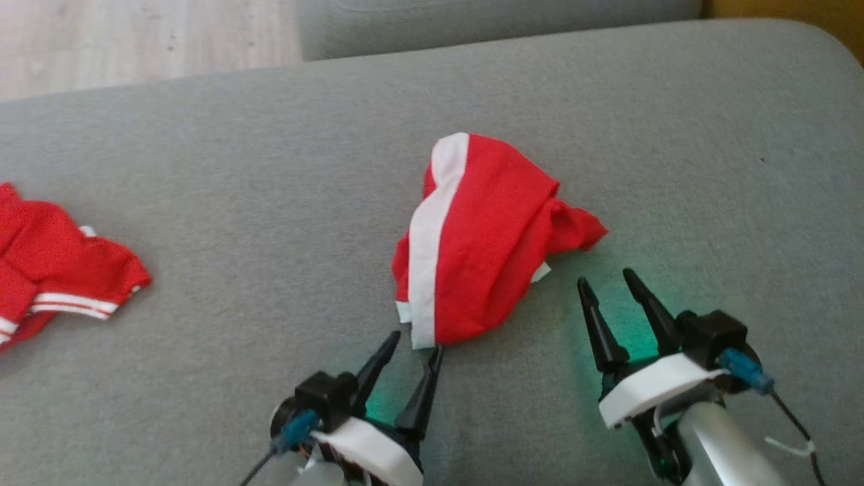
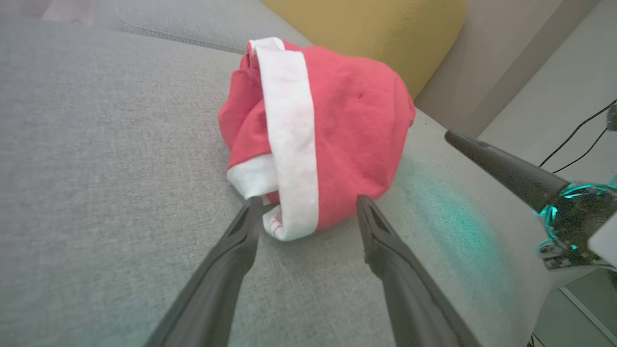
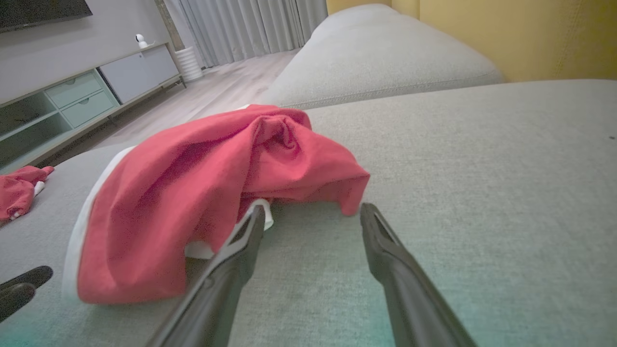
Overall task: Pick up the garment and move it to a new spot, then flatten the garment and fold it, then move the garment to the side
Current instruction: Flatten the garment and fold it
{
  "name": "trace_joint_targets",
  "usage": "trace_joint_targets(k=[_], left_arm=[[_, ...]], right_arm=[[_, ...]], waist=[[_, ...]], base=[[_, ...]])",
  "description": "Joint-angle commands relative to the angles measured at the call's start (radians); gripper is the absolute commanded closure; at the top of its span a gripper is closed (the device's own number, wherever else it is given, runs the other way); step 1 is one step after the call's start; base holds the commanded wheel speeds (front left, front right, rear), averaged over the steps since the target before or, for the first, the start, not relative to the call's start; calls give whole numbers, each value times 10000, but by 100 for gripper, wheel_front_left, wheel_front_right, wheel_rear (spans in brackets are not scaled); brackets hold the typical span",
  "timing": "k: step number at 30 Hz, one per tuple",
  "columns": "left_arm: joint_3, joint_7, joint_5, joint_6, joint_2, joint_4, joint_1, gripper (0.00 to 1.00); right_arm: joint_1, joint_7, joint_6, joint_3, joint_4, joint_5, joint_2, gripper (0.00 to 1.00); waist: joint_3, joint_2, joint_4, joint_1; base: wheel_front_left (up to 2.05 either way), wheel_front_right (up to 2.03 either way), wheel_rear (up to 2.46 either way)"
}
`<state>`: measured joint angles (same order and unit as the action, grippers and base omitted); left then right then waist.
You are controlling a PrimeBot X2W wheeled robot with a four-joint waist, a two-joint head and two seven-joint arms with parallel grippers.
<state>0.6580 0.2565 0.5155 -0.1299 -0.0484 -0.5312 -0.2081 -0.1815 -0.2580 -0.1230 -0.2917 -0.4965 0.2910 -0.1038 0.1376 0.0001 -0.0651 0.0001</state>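
Garment [image 1: 486,236]: red with a white band, crumpled in a heap at centre frame of the head view, on the grey sofa cushion [image 1: 236,169]. Left gripper [image 1: 416,341], lower centre: jaws spread wide, holding nothing; its tips sit at the heap's lower white edge, contact cannot be told. Right gripper [image 1: 605,277], lower right: jaws likewise spread and empty, tips just beside the heap's right fold. A second red garment [image 1: 61,270] lies at the left edge, well apart.
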Motion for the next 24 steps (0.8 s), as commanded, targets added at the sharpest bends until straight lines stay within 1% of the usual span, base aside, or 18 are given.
trace_joint_targets(k=[1,4,10,12,14,17,18,20,24], left_arm=[[-105,53,102,-5,-19,-13,-383,0],[-65,53,226,-5,-19,-455,-732,0],[-91,53,227,-6,-19,-631,-943,0],[-319,53,-9,2,-19,-653,-993,100],[-695,53,-156,40,-19,-607,-983,100],[-1497,53,-828,422,-37,-248,-1014,100],[-1712,53,-1152,508,-135,-107,-1055,100],[-2094,53,-1755,635,-470,162,-1293,100],[-2533,53,-2741,455,-1405,669,-2602,100]], right_arm=[[-433,-38,-77,-243,328,55,-73,0],[-529,-38,-77,-251,356,93,-131,0],[-531,-38,-77,-158,395,164,-214,0],[-516,-38,-77,-130,384,175,-219,0],[-498,-38,-77,-105,358,178,-208,0],[-452,-38,-77,-50,295,201,-146,0],[-445,-38,-77,-22,284,209,-115,0],[-412,-38,-77,9,252,223,-41,0],[-287,-38,-77,-4,191,255,133,0]], waist=[[208,-1,-239,-1],[381,-1,-447,-1],[533,-1,-580,-1],[547,-1,-579,-1],[496,-1,-560,-1],[325,-1,-502,-1],[266,-1,-470,-1],[117,-1,-381,-1],[-232,-1,-178,-1]], base=[[0,0,0],[0,0,0],[0,0,0],[0,0,0],[0,0,0],[0,0,0],[0,0,0],[0,0,0],[0,0,0]])
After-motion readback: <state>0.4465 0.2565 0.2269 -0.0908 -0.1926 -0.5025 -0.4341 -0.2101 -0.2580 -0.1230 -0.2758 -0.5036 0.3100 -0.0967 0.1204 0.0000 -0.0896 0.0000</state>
